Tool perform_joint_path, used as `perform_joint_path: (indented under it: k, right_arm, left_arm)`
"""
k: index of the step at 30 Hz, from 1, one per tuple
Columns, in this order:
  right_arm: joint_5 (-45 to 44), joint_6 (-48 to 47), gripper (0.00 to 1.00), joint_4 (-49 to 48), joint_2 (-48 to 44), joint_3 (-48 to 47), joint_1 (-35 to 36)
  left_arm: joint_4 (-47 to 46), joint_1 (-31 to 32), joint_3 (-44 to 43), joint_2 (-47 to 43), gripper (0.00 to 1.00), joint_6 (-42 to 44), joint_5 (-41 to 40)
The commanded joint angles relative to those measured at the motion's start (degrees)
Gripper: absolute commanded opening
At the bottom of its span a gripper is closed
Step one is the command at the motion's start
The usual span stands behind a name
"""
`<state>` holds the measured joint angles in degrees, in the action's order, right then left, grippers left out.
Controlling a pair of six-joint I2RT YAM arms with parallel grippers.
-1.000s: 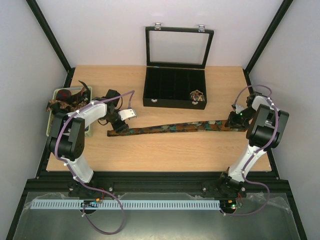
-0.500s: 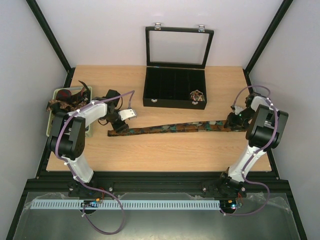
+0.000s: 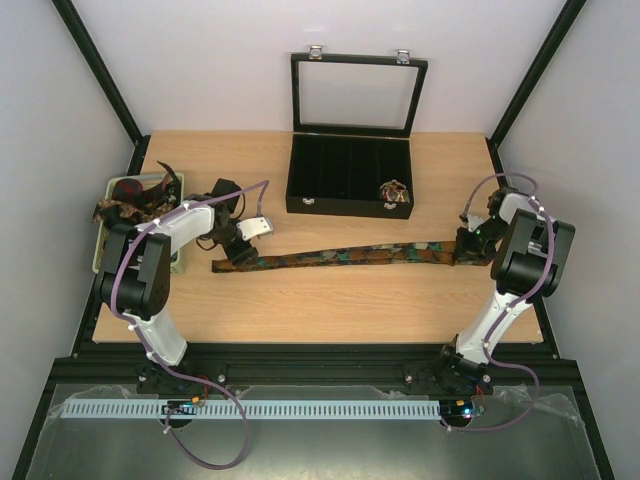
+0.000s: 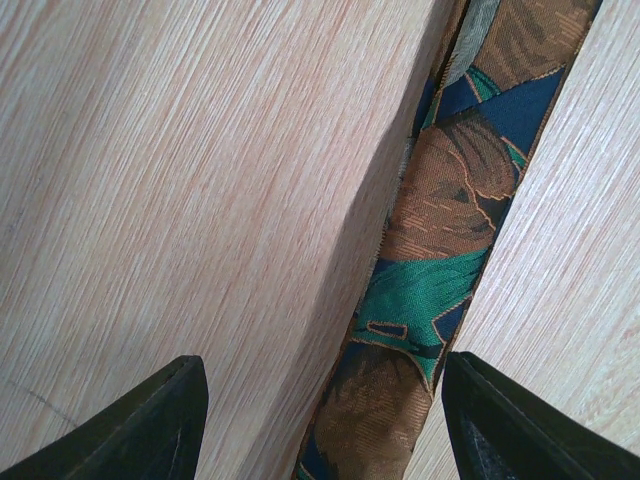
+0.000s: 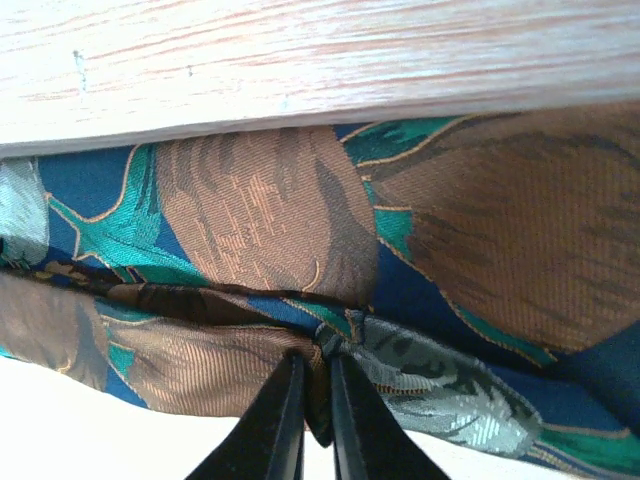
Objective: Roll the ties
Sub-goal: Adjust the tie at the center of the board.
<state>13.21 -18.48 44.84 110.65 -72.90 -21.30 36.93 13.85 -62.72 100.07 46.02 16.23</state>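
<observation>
Long brown-teal-blue patterned fabric tie [image 3: 350, 255] lies stretched across light wooden table [image 3: 330, 310]. Right gripper [image 5: 318, 395] pinches fold at its right end, likely holding it taut. Left gripper [image 4: 322, 395], jaws apart, straddles left end, unclamped.

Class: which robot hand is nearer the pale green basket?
Left. The left hand hovers open over one end of the tie, beside the basket; the right hand pinches its other end, far across the table.
</observation>
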Motion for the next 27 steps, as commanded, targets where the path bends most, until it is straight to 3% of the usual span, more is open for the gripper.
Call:
perform_joint_path:
  k: [1,10,27]
  right_arm:
    - [-1.4,-0.2,0.04,3.4,-1.6,-2.3,0.4]
    - [3.0,0.0,0.02,7.9,0.3,-10.6,1.2]
    - [-6.7,-3.3,0.08,2.2,4.4,-4.0,2.3]
  left_arm:
    - [0.4,-0.4,0.1,-0.4,0.68,0.1,0.1]
    - [0.6,-0.5,-0.1,-0.2,0.68,0.2,0.1]
    - [1.4,-0.2,0.1,0.4,0.66,3.3,-0.5]
